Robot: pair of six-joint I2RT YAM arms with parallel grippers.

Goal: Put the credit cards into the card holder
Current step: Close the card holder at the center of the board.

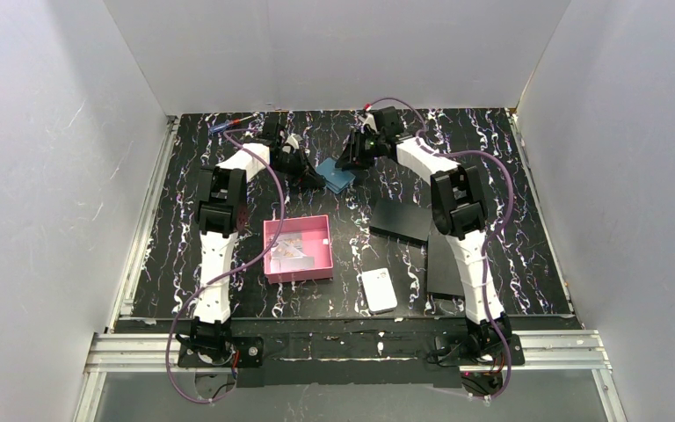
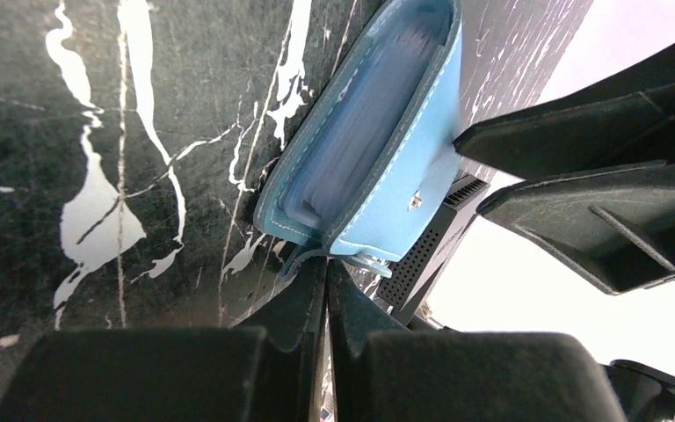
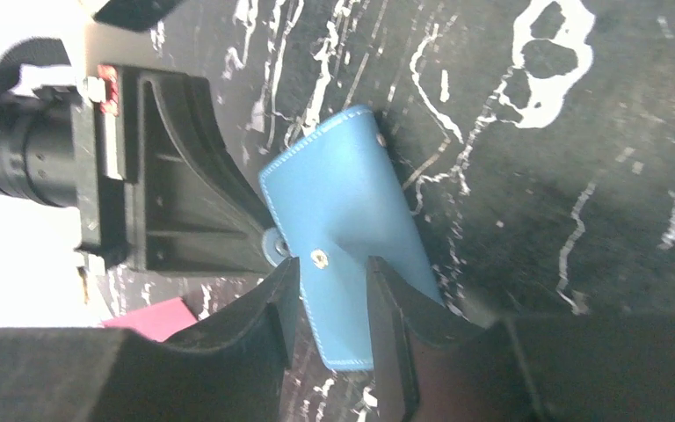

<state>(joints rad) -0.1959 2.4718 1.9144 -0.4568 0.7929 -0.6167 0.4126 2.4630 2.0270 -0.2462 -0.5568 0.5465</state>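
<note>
The wallet (image 1: 337,174) lies at the far middle of the tabletop (image 1: 536,176), with pale sleeves showing inside. The left fingers (image 2: 325,290) are pinched shut on what looks like its snap tab. The right fingers (image 3: 272,325) stand partly apart, astride its cover. Pale cards (image 1: 292,249) sit in the pink tray (image 1: 297,221) (well apart from the wallet), so the loading seems mostly ahead.

bright, even light with soft shadows; wrist views sharp mid-frame, their backgrounds blown out white.
</note>
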